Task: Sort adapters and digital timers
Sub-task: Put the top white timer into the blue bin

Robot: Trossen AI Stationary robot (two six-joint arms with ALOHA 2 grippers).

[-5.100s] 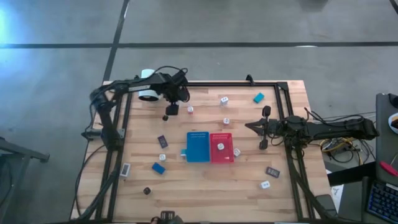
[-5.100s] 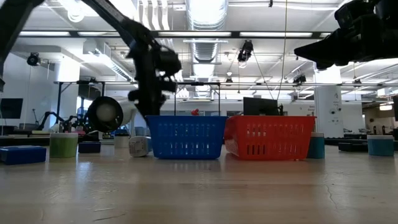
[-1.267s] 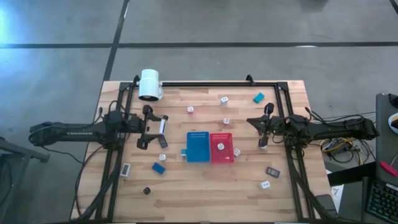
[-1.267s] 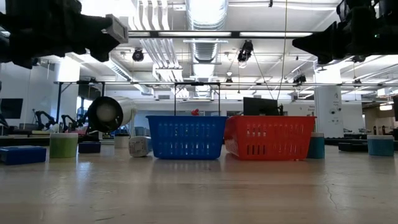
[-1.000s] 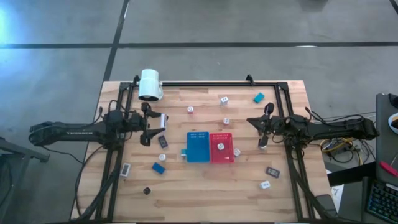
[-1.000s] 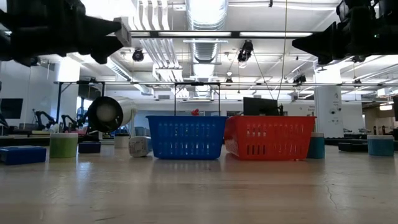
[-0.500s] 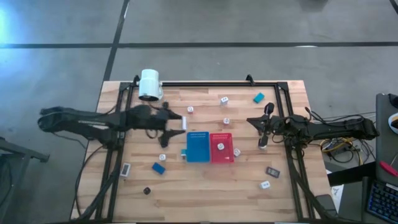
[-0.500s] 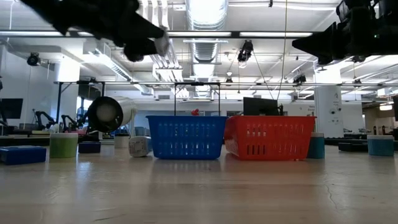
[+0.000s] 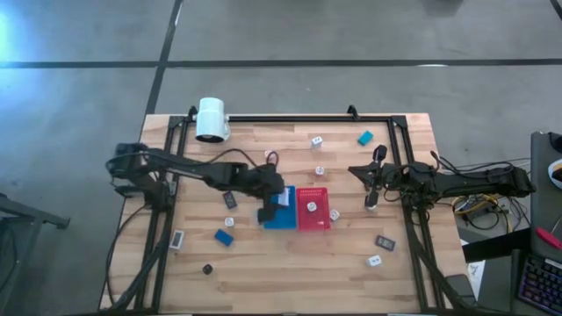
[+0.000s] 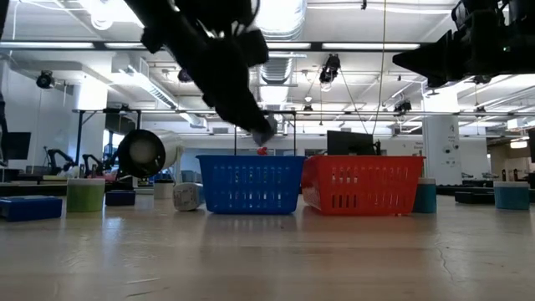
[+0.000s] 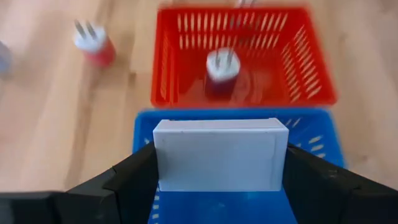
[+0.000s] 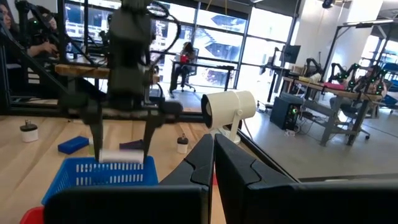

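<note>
My left gripper (image 9: pixel 274 200) reaches from the table's left over the blue basket (image 9: pixel 283 221) and is shut on a white digital timer (image 11: pixel 221 154), a flat pale block. The low view shows that timer (image 10: pixel 264 134) hanging above the basket's rim. The red basket (image 9: pixel 313 221) stands against the blue one's right side and holds one adapter (image 11: pixel 222 65). More adapters (image 9: pixel 317 140) and timers (image 9: pixel 224 237) lie scattered on the table. My right gripper (image 9: pixel 373 182) waits shut at the right, holding nothing. My left gripper pinches the white timer by its two short ends (image 11: pixel 163 155), one finger on each. The fingers slant down from the table's left. The timer is level and lifted clear, above the blue basket's inside.
A white cylinder (image 9: pixel 211 119) lies at the far left corner. A teal timer (image 9: pixel 364 138) sits far right and a dark one (image 9: pixel 385 241) near right. Another dark timer (image 9: pixel 229 199) lies under the left arm. A black frame (image 9: pixel 404 132) borders the table.
My left gripper has swung from the table's left side toward the right, tipping from level to slanting down, and now stands over the blue basket. The white timer has travelled with it, still held and clear of the table.
</note>
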